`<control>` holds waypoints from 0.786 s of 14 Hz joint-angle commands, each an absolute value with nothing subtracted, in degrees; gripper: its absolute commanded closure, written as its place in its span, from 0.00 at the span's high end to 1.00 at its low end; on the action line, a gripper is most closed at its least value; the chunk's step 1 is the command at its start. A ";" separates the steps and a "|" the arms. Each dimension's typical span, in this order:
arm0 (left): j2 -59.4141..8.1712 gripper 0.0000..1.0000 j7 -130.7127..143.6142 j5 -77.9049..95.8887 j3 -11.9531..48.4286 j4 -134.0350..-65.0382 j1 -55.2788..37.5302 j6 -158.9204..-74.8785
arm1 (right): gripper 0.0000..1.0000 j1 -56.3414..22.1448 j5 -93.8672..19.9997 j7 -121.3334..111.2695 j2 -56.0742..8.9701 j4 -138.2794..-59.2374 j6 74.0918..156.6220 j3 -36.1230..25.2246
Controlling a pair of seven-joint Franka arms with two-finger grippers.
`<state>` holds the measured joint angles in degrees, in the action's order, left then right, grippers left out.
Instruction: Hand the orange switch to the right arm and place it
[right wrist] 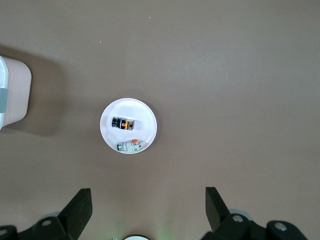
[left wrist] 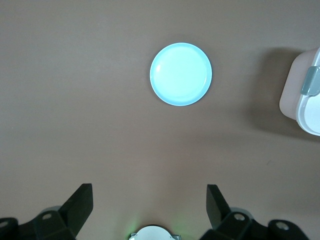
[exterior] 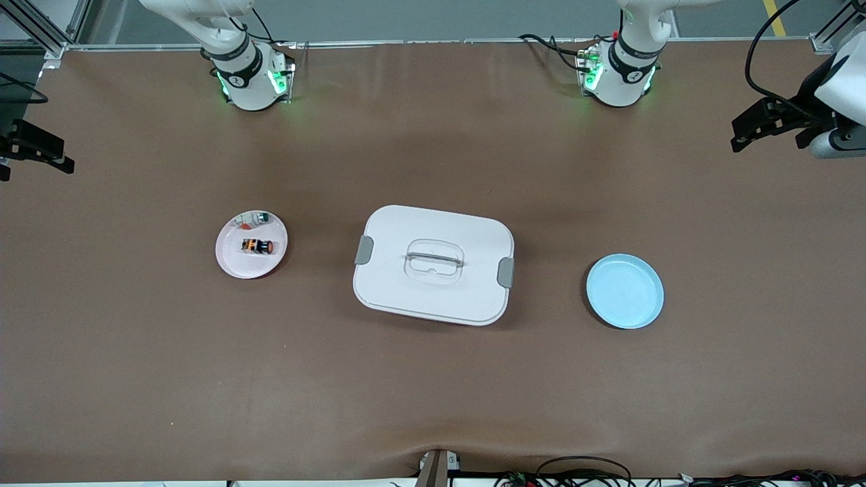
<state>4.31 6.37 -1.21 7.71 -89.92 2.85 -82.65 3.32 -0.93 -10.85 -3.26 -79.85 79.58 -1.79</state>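
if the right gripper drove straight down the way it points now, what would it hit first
Probably bare table: the open right gripper points down beside the pink plate holding the orange switch, though depth is unclear.

a robotics lab: two robot arm bases [exterior: 247, 78] bolted to a brown-covered table [exterior: 433, 392], aluminium framing [exterior: 40, 27], loose cables [exterior: 582, 470].

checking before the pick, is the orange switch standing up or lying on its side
Lying on its side. The orange switch rests lengthwise on the white plate, its banded body showing in the front view and its orange cap pointing sideways rather than up.
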 commanded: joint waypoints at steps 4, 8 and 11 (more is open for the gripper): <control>5.54 1.00 5.27 -0.97 7.65 -90.35 3.16 -82.53 | 1.00 3.60 -3.59 -7.31 -1.41 -81.91 80.16 -1.67; 6.06 1.00 5.27 -0.97 7.65 -90.79 3.16 -82.53 | 1.00 3.16 -4.22 -1.15 -1.32 -81.91 79.89 -1.32; 6.77 1.00 5.27 -0.35 7.73 -90.97 3.08 -82.53 | 1.00 3.95 -4.66 -1.23 -1.58 -81.74 80.24 -1.67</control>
